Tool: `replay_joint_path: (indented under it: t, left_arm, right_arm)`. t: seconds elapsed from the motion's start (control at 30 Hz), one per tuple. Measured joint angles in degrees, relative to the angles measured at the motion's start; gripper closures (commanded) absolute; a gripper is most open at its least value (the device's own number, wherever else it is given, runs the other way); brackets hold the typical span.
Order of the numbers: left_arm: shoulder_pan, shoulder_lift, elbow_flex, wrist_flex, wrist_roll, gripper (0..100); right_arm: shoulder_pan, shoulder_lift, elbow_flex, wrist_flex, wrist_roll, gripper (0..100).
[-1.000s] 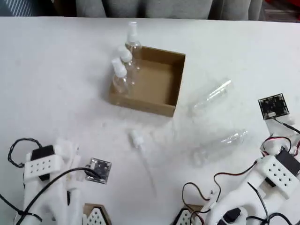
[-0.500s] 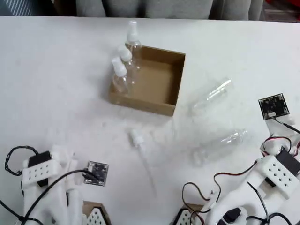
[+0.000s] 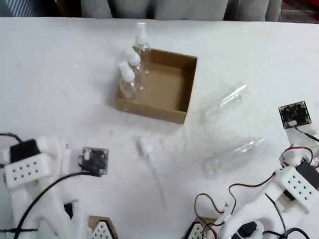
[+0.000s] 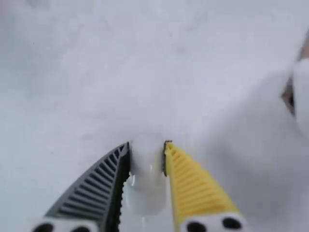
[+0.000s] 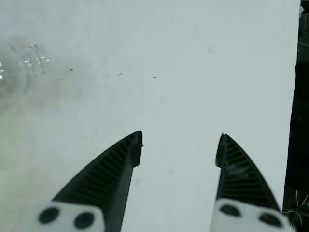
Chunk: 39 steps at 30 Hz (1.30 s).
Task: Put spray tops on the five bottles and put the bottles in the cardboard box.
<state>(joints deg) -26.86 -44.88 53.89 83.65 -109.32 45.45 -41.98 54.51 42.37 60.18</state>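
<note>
Left gripper point(image 4: 146, 144) clamped on spray top point(image 4: 145, 193) | right gripper point(image 5: 181, 135) apart over table point(image 5: 169, 58)

Left hand point(image 4: 146, 145) gripping a spray top point(image 4: 145, 188), right hand point(image 5: 181, 135) spread

I'm over a robotics workbench here, the kind you find in a lab or a maker's room. The white table point(image 3: 60, 64) under me is plain and smooth. My left arm point(image 3: 30, 172) and right arm point(image 3: 294, 186) are white printed-plastic shells. A loose black cable point(image 3: 47, 189) trails off the left one, and red and black wires point(image 3: 249, 184) curl off the right. A bare circuit board point(image 3: 94, 160) sits exposed at my left wrist, a second board point(image 3: 295, 114) at my right. Along the table's far edge run grey upholstered cushions point(image 3: 164, 9), sofa or chairs, I can't tell which.
</note>
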Motion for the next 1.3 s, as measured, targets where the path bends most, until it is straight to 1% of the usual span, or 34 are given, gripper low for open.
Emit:
replay_joint_path:
  t: [0.07,0.13,0.2,0.27,0.33,0.43,0.53,0.6,0.7,0.83,0.93,1.03,1.13,1.3]
  left_arm:
    - [1.32,-0.18,-5.36,6.59,1.05,98]
    - [3.25,-0.26,-9.05,11.16,4.66,98]
    - [6.15,-0.26,-11.16,11.69,10.55,98]
    - [9.58,-0.26,-11.96,11.43,18.20,98]
    - [13.80,-0.26,-12.04,9.67,26.90,98]
    - [20.04,-0.26,-12.04,4.92,41.32,98]
    - [24.09,-0.26,-12.04,-0.97,56.79,98]
    - [25.76,-0.26,-12.04,-4.22,66.64,98]
    - [26.64,1.76,-12.04,-6.86,79.56,98]
    - [26.37,11.87,-12.84,-11.25,92.66,98]
    - [23.56,23.65,-17.05,-15.47,100.22,98]
    - [20.40,35.60,-21.54,-19.78,105.05,98]
    - [18.02,43.52,-25.32,-21.63,106.73,98]
    - [17.49,49.32,-29.36,-21.89,107.25,96]
  right_arm:
    - [0.00,0.00,0.00,0.00,0.00,78.6]
    - [0.00,0.00,0.00,0.00,0.00,78.6]
    - [0.00,0.00,0.00,0.00,0.00,78.6]
    - [0.00,0.00,0.09,0.00,0.00,78.6]
    - [0.88,0.00,0.62,0.00,0.18,78.6]
    - [2.29,0.00,1.93,0.00,0.00,78.6]
    - [3.69,0.00,4.84,0.00,0.09,78.6]
    - [4.22,0.00,6.15,0.00,0.00,78.6]
    - [5.27,0.00,6.77,0.00,0.00,78.6]
    - [5.71,0.00,7.30,0.00,0.00,78.6]
    - [5.71,0.00,7.30,0.00,0.00,78.6]
    - [5.71,0.00,7.38,0.00,0.00,78.6]
    - [5.71,0.00,7.38,0.00,0.00,78.6]
    - [5.71,0.00,7.38,0.00,0.00,78.6]
